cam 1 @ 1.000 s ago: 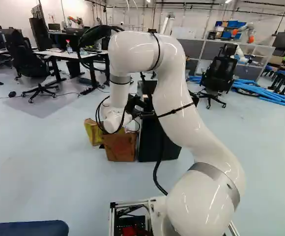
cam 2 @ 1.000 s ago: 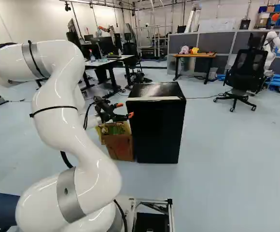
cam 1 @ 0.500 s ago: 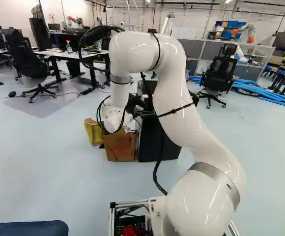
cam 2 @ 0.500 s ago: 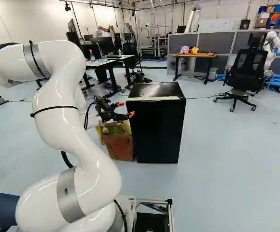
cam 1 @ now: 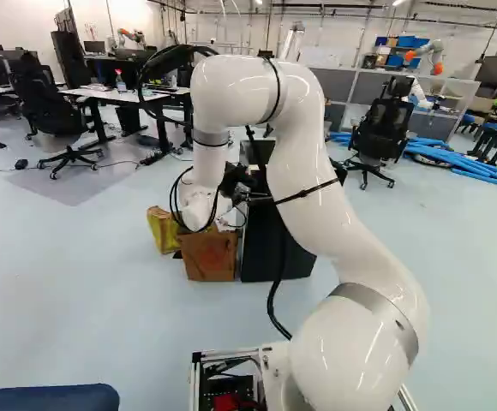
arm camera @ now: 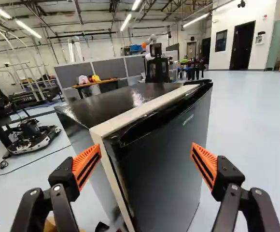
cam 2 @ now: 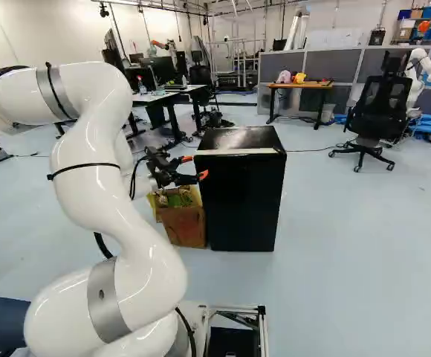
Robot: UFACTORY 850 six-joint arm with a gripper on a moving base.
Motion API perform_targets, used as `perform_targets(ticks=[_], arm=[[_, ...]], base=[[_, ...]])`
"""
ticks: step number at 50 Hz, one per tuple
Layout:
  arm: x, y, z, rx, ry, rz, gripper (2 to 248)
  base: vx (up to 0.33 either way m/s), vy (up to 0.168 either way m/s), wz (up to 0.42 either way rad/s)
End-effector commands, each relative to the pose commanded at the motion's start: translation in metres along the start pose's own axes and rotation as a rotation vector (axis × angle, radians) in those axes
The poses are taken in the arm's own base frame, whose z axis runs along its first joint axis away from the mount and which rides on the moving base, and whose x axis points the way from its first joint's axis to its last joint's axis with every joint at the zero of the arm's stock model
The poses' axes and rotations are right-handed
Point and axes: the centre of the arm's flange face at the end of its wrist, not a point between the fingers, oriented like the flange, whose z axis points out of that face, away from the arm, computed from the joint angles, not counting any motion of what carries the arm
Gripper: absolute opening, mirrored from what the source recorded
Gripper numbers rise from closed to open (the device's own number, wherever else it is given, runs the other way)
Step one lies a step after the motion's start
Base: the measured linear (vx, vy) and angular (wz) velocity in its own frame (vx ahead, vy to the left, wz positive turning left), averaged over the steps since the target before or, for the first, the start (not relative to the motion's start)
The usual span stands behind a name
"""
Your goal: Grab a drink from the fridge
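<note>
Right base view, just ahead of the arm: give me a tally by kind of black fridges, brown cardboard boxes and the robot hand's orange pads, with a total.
Black fridge: 1
Brown cardboard box, beside the fridge: 1
Orange pads on the black two-fingered hand: 2
Total: 4

At your twelve o'clock, the fridge [cam 2: 241,204] is black with a cream edge; at eleven, your black pincer [cam 2: 195,167] wears orange pads [arm camera: 88,162] striped black, near a brown box [cam 2: 183,226]. Your arm [cam 2: 85,190] is white, banded grey.
</note>
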Motion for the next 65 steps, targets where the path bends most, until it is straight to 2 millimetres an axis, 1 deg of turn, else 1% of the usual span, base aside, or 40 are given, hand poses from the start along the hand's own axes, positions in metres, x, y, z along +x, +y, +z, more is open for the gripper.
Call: perform_targets(ticks=[29,65], arm=[[-0.002,-0.009,0.007,-0.014,0.006,0.018,247],[-0.001,-0.004,0.015,-0.052,0.008,0.021,247]], base=[[0.0,0.0,0.0],[0.0,0.0,0.0]])
